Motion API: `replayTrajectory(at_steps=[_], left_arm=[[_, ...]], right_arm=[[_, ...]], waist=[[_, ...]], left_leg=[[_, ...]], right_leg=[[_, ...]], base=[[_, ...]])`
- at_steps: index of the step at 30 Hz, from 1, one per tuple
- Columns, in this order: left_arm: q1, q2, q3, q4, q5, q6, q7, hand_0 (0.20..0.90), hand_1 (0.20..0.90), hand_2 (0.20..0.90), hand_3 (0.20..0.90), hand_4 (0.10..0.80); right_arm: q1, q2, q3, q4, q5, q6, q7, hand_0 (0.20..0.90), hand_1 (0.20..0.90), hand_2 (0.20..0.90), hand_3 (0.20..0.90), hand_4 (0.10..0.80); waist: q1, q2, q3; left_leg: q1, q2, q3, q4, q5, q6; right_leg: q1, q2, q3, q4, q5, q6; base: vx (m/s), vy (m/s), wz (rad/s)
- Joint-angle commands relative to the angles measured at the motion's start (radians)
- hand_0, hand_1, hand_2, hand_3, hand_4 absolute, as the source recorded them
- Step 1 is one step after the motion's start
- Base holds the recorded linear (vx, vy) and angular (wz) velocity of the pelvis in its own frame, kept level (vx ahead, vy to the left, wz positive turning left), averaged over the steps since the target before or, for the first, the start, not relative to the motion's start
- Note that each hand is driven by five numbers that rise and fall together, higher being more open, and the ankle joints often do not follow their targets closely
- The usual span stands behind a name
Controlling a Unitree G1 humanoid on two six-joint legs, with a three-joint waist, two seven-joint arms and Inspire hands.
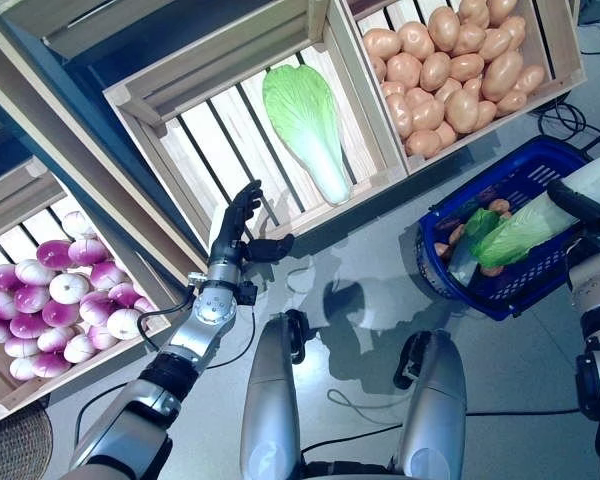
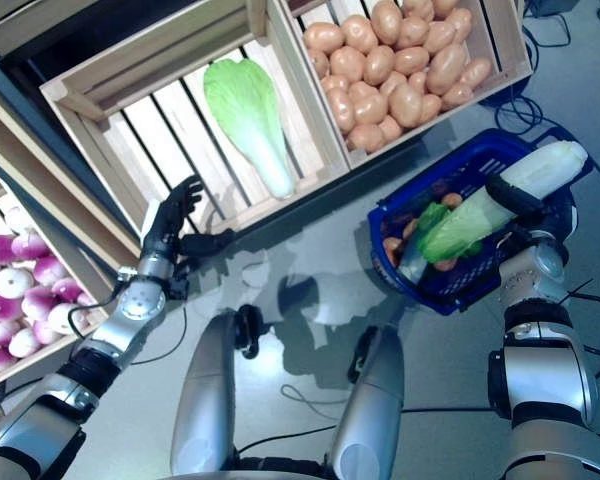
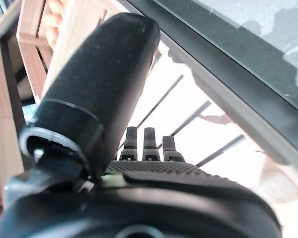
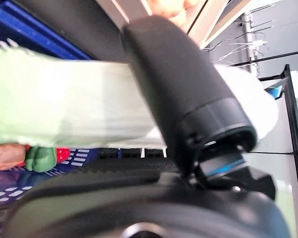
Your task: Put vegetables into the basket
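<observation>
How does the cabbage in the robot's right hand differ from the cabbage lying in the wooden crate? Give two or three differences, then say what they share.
The held cabbage is gripped in the right hand; the crate cabbage lies free, untouched. The held cabbage hangs over the blue basket, leafy end tilted down into it; the crate cabbage rests flat on the wooden crate slats. The left hand, open, is near the crate cabbage only. Both are long, with green leaves and a pale stem.

a pale green and white cabbage (image 1: pixel 525 225) sits in the dark right hand (image 2: pixel 512 196) above a blue basket (image 1: pixel 540 165). another green cabbage (image 1: pixel 308 125) lies in a light wooden crate (image 1: pixel 195 150). tan potatoes (image 1: pixel 450 70) fill one crate, purple-and-white turnips (image 1: pixel 65 300) another. the left hand (image 1: pixel 232 228) is black.
</observation>
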Motion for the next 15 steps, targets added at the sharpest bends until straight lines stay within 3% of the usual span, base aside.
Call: replayTrajectory(at_steps=[1, 9, 11, 12, 15], left_arm=[[-0.088, 0.056, -0.006, -0.063, -0.020, -0.125, 0.034, 0.900, 0.900, 0.900, 0.900, 0.800], [-0.151, 0.060, 0.000, -0.033, 0.014, -0.110, 0.108, 0.900, 0.900, 0.900, 0.900, 0.800], [-0.196, 0.081, -0.016, -0.021, 0.152, -0.091, 0.197, 0.900, 0.900, 0.900, 0.900, 0.800], [-0.200, 0.082, -0.018, -0.020, 0.151, -0.089, 0.203, 0.900, 0.900, 0.900, 0.900, 0.800], [-0.293, 0.149, -0.045, 0.029, 0.296, -0.037, 0.274, 0.900, 0.900, 0.900, 0.900, 0.800]], right_arm=[[-0.079, -0.123, 0.019, -0.003, 0.008, -0.038, 0.008, 0.900, 0.900, 0.900, 0.900, 0.800], [-0.079, -0.120, 0.024, 0.044, 0.004, 0.042, 0.010, 0.900, 0.900, 0.900, 0.900, 0.800], [-0.078, -0.126, 0.030, 0.053, 0.007, 0.054, 0.020, 0.900, 0.900, 0.900, 0.900, 0.800], [-0.078, -0.126, 0.030, 0.054, 0.007, 0.055, 0.021, 0.900, 0.900, 0.900, 0.900, 0.800], [-0.084, -0.128, 0.046, 0.061, 0.010, 0.065, 0.039, 0.900, 0.900, 0.900, 0.900, 0.800]], waist=[[0.002, 0.002, -0.066], [-0.002, -0.011, -0.066], [-0.006, -0.018, -0.071], [-0.006, -0.018, -0.071], [-0.017, -0.025, -0.079]], left_leg=[[0.092, 0.043, -0.035, -0.009, -0.132, -0.048], [0.116, 0.057, -0.028, -0.036, -0.124, -0.047], [0.120, 0.061, -0.026, -0.050, -0.117, -0.051], [0.120, 0.062, -0.026, -0.051, -0.116, -0.051], [0.131, 0.071, -0.017, -0.079, -0.100, -0.055]], right_leg=[[0.031, -0.016, 0.024, -0.093, 0.112, -0.032], [0.043, -0.008, 0.022, -0.106, 0.115, -0.025], [0.045, -0.005, 0.020, -0.115, 0.118, -0.022], [0.046, -0.005, 0.020, -0.116, 0.119, -0.022], [0.050, 0.003, 0.021, -0.132, 0.126, -0.017]], base=[[-0.076, 0.004, -0.01], [0.000, 0.000, 0.00], [0.000, 0.000, 0.00], [0.000, 0.000, 0.00], [-0.014, 0.003, -0.02]])
